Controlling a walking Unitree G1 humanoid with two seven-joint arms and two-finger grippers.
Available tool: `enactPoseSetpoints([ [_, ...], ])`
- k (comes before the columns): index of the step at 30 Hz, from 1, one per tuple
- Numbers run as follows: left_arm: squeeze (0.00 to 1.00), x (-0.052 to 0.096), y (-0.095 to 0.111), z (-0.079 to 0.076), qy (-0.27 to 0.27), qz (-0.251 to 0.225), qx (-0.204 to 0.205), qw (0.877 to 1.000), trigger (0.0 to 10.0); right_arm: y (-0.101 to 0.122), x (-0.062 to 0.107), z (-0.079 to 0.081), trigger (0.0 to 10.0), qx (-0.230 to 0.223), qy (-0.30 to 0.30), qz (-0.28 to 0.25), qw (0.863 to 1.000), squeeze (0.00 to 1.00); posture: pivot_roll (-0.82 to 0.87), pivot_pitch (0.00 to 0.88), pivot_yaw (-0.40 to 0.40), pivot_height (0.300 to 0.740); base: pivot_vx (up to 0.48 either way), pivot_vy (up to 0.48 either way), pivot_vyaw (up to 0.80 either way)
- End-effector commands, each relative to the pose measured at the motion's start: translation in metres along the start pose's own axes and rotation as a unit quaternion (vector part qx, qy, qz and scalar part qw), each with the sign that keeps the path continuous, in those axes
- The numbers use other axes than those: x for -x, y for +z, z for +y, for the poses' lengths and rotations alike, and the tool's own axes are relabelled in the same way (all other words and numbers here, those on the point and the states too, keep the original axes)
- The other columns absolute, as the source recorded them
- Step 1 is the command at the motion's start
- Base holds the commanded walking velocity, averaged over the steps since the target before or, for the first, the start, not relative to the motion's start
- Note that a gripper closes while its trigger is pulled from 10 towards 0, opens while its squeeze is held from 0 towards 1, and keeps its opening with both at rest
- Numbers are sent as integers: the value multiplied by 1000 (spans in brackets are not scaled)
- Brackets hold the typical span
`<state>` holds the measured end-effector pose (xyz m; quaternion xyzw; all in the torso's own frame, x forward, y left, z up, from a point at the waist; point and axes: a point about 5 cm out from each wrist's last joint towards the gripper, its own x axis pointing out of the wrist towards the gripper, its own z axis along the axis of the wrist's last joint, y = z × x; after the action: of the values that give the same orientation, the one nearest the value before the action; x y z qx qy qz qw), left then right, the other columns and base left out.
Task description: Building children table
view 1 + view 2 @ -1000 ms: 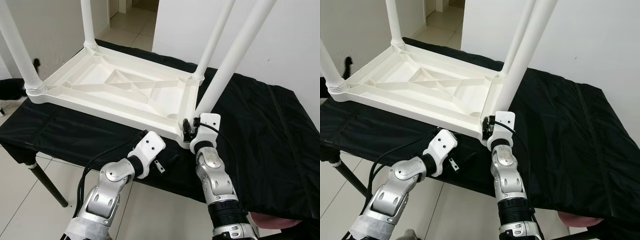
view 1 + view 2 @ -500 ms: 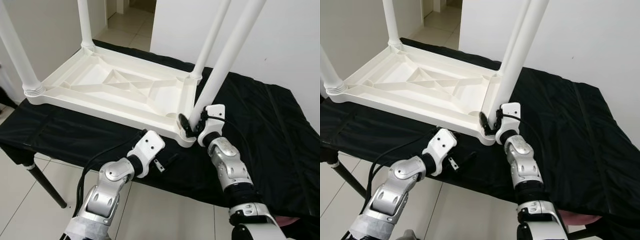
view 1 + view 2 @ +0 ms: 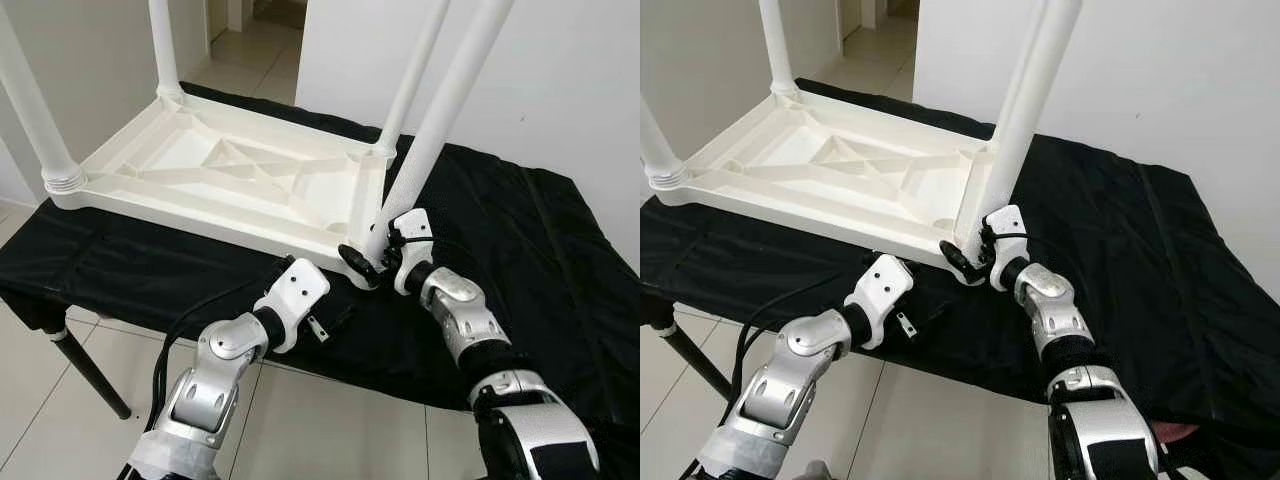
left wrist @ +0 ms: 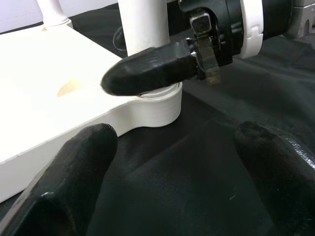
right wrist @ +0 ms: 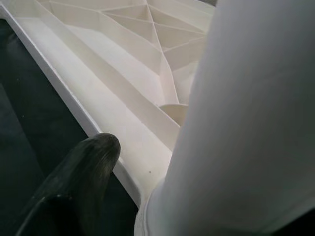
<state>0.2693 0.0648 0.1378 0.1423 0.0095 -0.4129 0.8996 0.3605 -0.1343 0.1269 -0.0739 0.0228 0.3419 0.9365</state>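
The upturned white children's table lies on the black-draped worktop, where the right gripper clasps the near corner leg, likely seating it, needing a twist; left gripper waits open below that corner.

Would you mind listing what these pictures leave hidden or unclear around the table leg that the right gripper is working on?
- Leg tops: the near leg and the others run off the top edge of the eye views.
- Right gripper: its far finger is hidden behind the leg, so its grip is unclear.
- Socket thread: hidden in the right wrist view by the leg itself.
- Upturned table: its top face lies hidden against the black cloth.
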Motion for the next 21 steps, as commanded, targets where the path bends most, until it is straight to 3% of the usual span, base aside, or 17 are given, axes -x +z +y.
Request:
enactPoseSetpoints([
  [1,0,-1,0,1,28,0,2,1000,10000,-16,0,7,0,-7,29,45,999,0,83,0,-122,740,0,0,0],
  [14,0,-3,0,-2,26,-2,4,1000,10000,-23,6,6,0,-23,48,37,998,0,78,0,-120,740,0,0,0],
  [15,0,-3,0,-2,25,-2,4,1000,10000,-24,7,5,1255,-22,43,36,998,0,77,0,-120,740,0,0,0],
  [16,0,-3,0,-2,24,-2,4,1000,10000,-25,8,5,1255,-22,40,36,998,0,77,0,-120,740,0,0,0],
  [17,0,-2,0,-3,23,-1,4,1000,10000,-26,8,3,10000,-21,25,39,999,0,75,0,-119,740,0,0,0],
  [21,0,-2,-1,-3,22,-1,4,1000,10000,-27,10,-1,10000,-18,-4,41,999,0,73,0,-119,740,0,0,0],
])
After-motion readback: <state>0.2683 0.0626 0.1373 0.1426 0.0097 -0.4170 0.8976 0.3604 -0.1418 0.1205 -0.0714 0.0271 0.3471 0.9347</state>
